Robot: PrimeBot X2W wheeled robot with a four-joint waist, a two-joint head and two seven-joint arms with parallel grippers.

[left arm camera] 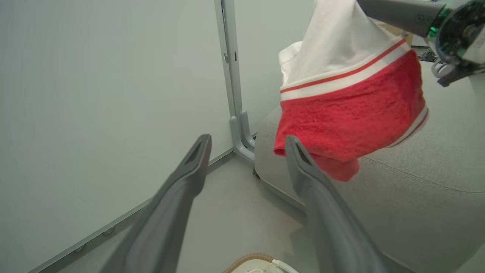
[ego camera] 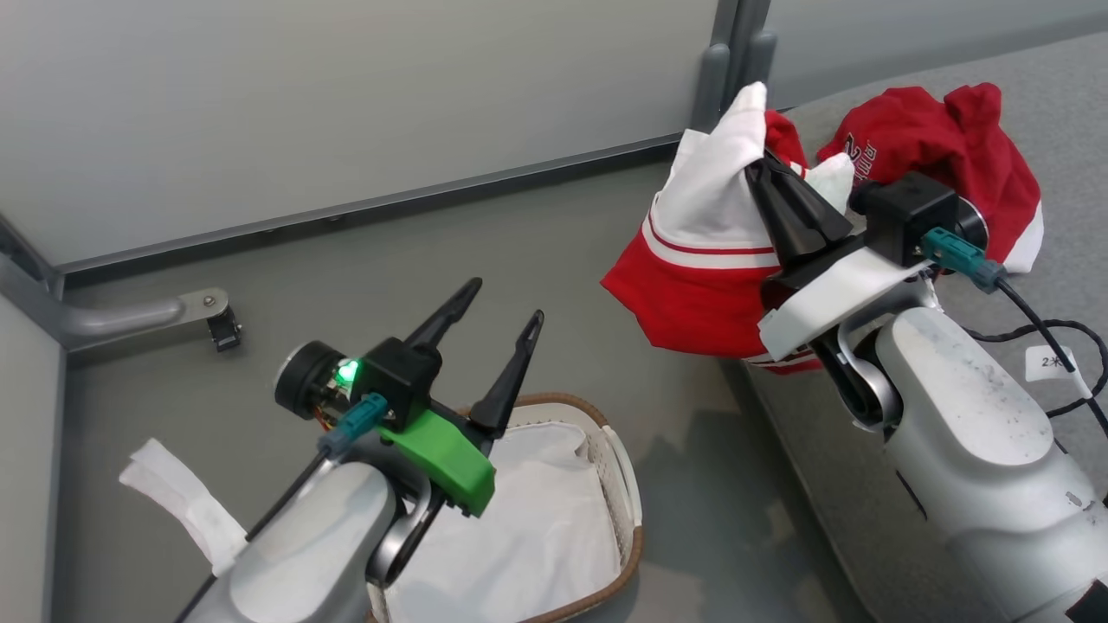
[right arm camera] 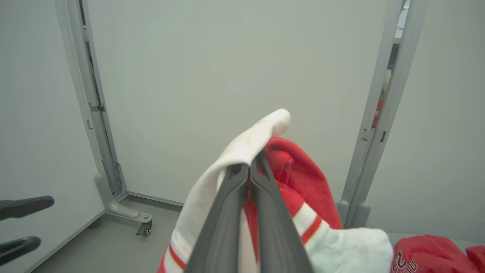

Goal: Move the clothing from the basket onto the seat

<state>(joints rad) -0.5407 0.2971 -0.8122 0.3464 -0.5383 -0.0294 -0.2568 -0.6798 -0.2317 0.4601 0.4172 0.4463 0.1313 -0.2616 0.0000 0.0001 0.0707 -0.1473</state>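
At the far left of the head view, a partition foot with a small caster is resting on the grey floor. Next, the left gripper is hovering above the basket, its two fingers spread wide with nothing between them. Its forearm is covering the basket's near-left part, and the frame's bottom edge is cutting off the rest. Inside, the white liner cloth is lying crumpled; whether anything is lying beneath it cannot be told. To the right, the red shorts are hanging in the air, partly over the floor, at the left edge of the seat. The right gripper is pinching them, its fingers pressed together on a white panel with their tips buried in the fold. Its wrist is hiding the near part of the red jersey, which is lying bunched on the seat, its white lettering showing only in part. The seat is running out of frame at the right.
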